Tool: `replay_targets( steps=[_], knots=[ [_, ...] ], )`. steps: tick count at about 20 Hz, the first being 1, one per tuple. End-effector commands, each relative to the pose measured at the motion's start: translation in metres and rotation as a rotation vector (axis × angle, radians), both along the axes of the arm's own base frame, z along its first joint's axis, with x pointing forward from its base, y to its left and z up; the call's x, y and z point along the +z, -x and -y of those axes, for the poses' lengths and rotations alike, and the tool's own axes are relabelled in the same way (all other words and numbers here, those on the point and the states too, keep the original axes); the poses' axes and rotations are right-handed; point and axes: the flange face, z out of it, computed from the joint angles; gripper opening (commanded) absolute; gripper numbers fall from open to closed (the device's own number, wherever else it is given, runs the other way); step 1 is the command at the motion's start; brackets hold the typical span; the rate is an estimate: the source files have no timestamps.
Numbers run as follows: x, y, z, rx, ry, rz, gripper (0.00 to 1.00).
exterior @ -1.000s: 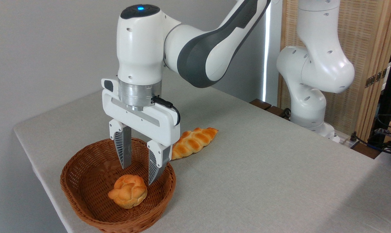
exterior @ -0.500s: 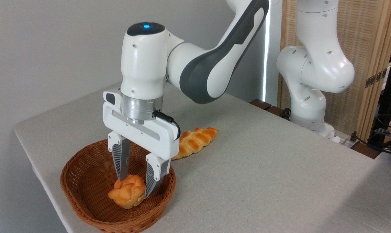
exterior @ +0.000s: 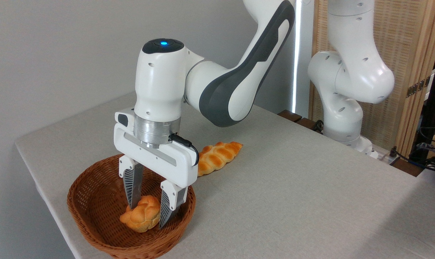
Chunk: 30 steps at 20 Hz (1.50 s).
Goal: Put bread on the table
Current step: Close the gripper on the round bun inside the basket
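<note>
Lower than a moment ago, my claw (exterior: 149, 216) has sunk into the basket (exterior: 95, 219) until its two fingers (exterior: 132, 189) stand on either side of the bread (exterior: 140, 217), where earlier they hung above it. Nearest the camera, that brown wicker basket sits at the front left corner of the table (exterior: 293, 201), and the bread lies inside it on the woven floor, a small knotted golden bun with a paler base. My fingers are apart, pointing down at a slight tilt, the left one at the bun's back edge and the right one against its right side (whether either pad truly presses the crust I cannot tell, and the bun sits flat on the basket floor, not lifted). Just behind the basket, partly hidden by my claw's white body, a longer braided loaf (exterior: 219, 156) lies on the grey-beige cloth. Farther back, my arm (exterior: 239, 82) bends up and away to its base (exterior: 347, 108) at the table's far edge, before a woven screen (exterior: 408, 54).
</note>
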Motion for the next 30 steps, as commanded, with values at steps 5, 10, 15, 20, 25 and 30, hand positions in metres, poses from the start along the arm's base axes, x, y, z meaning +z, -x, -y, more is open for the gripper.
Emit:
replay_targets(
  steps=[5, 10, 15, 20, 25, 30],
  knots=[
    [-0.007, 0.003, 0.000, -0.013, -0.010, 0.004, 0.41],
    [-0.010, 0.003, 0.002, -0.016, -0.010, -0.002, 0.41],
    [-0.012, 0.002, 0.002, -0.014, -0.009, -0.007, 0.41],
    [-0.007, 0.002, 0.002, -0.007, 0.000, 0.000, 0.41],
    [0.007, 0.002, 0.003, 0.002, 0.009, 0.005, 0.41],
    [0.075, 0.000, 0.003, 0.046, 0.128, 0.032, 0.41]
  ],
)
